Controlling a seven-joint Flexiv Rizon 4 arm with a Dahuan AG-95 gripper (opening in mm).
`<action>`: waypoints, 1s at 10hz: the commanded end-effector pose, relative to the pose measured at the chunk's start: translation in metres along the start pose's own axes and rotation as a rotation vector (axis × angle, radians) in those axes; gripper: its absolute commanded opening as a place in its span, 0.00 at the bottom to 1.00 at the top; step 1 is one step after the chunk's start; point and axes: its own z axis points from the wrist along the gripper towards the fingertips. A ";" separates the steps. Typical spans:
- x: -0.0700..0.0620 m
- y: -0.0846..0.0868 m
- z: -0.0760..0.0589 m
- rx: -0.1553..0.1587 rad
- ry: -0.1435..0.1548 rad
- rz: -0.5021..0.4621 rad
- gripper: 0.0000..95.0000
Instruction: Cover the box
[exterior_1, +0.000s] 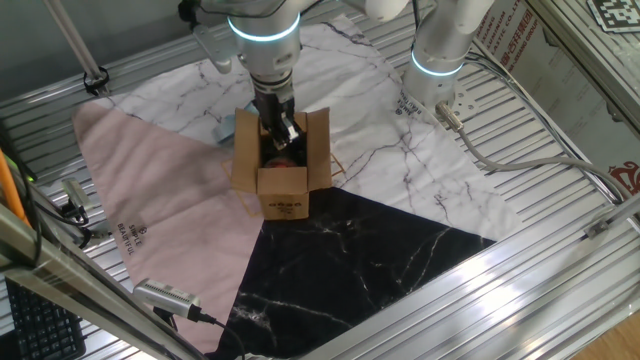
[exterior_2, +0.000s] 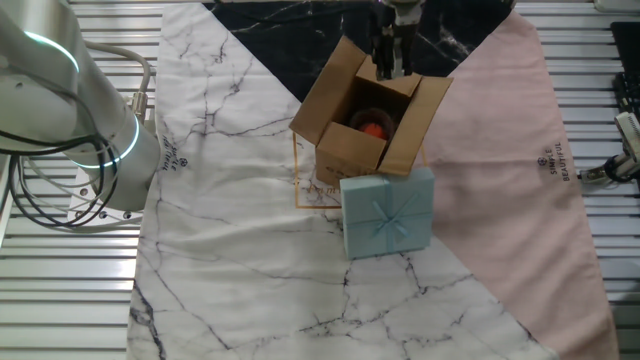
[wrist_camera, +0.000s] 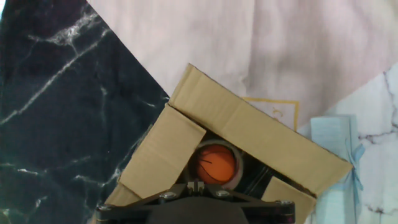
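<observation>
Seen in one fixed view, near to far: black marble-pattern cloth (exterior_1: 350, 255) spread at the near edge of the bench (exterior_1: 560, 215); pink cloth (exterior_1: 160, 190) to its left; white marble-pattern cloth (exterior_1: 400, 130) beyond. Box (exterior_1: 283, 165) standing about where the three cloths meet, upright, top open; side flaps raised, near flap folded outward and down; dark printed label on the near face. End effector (exterior_1: 280, 128) positioned directly above the open top, fingers still above the raised flaps; degree of opening cannot be told, and no object seen in its hold. Orange ball (wrist_camera: 216, 165) resting inside the box, within a ring-shaped item (wrist_camera: 236, 163). Pale blue gift box (exterior_2: 388, 212) with ribbon just beside the box, on the white cloth.
</observation>
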 end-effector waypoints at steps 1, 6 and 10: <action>-0.003 0.001 0.000 -0.002 0.000 0.007 0.00; -0.003 0.002 0.001 -0.011 0.000 0.021 0.00; 0.000 0.003 -0.002 -0.017 -0.002 0.031 0.00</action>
